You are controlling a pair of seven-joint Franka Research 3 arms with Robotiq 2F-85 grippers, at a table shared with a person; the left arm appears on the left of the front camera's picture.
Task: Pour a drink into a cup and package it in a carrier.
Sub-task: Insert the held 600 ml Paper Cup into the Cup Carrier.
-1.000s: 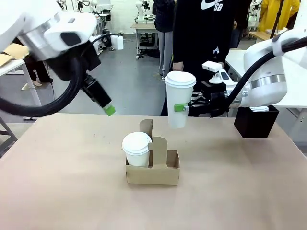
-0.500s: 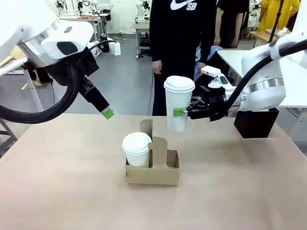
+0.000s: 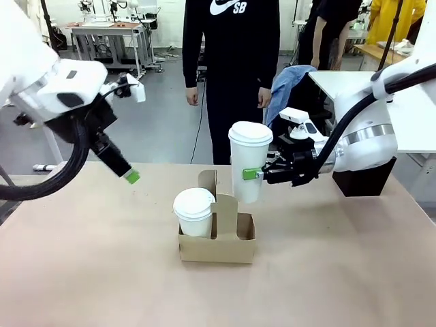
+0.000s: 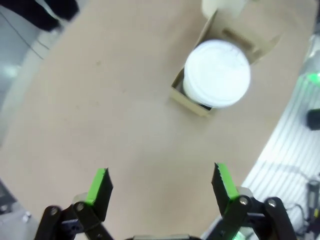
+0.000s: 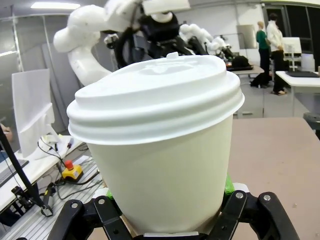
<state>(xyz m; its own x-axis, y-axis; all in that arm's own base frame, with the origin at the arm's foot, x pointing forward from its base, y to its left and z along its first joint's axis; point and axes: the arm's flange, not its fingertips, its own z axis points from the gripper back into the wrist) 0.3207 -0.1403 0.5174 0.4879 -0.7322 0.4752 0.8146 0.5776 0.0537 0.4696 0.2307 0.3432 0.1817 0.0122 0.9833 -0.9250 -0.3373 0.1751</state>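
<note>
2 end effectors on the job. My right end effector [image 3: 259, 174] is clamped on a tall white lidded cup [image 3: 249, 162], upright, held in the air just above the carrier [image 3: 218, 238], over its right slot. In my right wrist view the cup [image 5: 162, 150] sits between my green pads. The carrier stands mid-desk [image 3: 82, 272]; its left slot holds a shorter lidded cup [image 3: 194, 212] (lid on). My left end effector [image 3: 129, 176] hangs wide, holding nothing, well left of the carrier; its wrist view looks down on carrier [image 4: 192, 97] and shorter cup [image 4: 216, 74]. A person [image 3: 231, 61] stands across the desk.
</note>
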